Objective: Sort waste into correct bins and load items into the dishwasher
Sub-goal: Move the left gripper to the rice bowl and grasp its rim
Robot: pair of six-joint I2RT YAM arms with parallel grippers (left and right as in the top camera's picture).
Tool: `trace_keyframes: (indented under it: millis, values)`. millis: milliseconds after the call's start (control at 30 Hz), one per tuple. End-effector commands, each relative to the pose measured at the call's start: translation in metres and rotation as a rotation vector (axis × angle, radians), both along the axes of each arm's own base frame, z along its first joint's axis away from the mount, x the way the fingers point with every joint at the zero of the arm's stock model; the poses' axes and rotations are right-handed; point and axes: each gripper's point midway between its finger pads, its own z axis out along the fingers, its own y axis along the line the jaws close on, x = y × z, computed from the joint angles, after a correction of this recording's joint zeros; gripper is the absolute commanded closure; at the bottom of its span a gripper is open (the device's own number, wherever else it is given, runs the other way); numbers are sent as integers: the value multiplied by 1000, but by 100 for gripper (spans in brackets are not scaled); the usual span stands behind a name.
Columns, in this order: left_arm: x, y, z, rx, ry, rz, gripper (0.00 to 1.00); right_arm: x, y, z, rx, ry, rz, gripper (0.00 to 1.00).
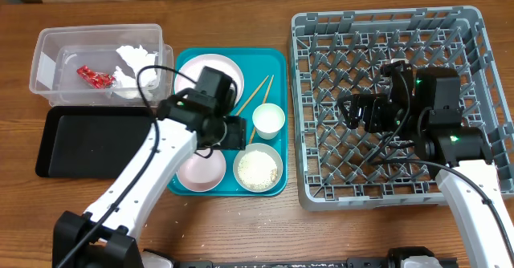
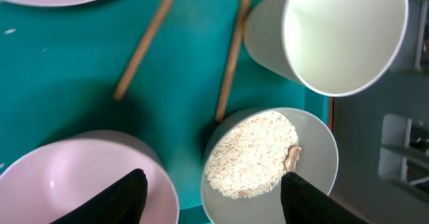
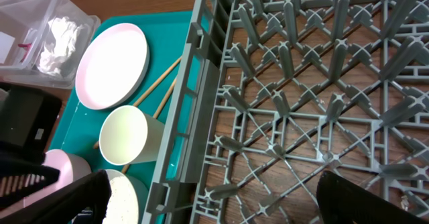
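Lower centre of the teal tray: the left tool, part-open and empty, hangs at the rice bowl and would best pinch its rim squarely, keeping it level, while the right tool, wide open and empty, hovers over the dish rack.

Rice-filled bowl beside white cup, red wrapper in clear tub
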Motion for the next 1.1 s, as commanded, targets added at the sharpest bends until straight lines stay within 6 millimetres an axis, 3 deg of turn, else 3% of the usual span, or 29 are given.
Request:
trace_keyframes:
  millis: [0,33,133,333,600,900,1067]
  values:
    - [-7,-8,-21,39,37,-126,36,4,1,11,7,-27,3,0]
    - [-9,-11,-31,50,67,-150,37,4,1,11,7,-27,3,0]
    - [-13,-15,-39,48,95,-162,46,4,1,11,7,-27,3,0]
    - [-5,-38,-4,-29,47,-223,47,4,1,11,7,-27,3,0]
    - [-44,-88,0,19,5,-526,40,3,1,10,7,-20,3,0]
    - [-68,-93,-17,146,30,-663,42,3,1,10,8,-19,3,0]
    - [-76,-93,-39,179,95,-746,44,1,1,8,7,-8,3,0]
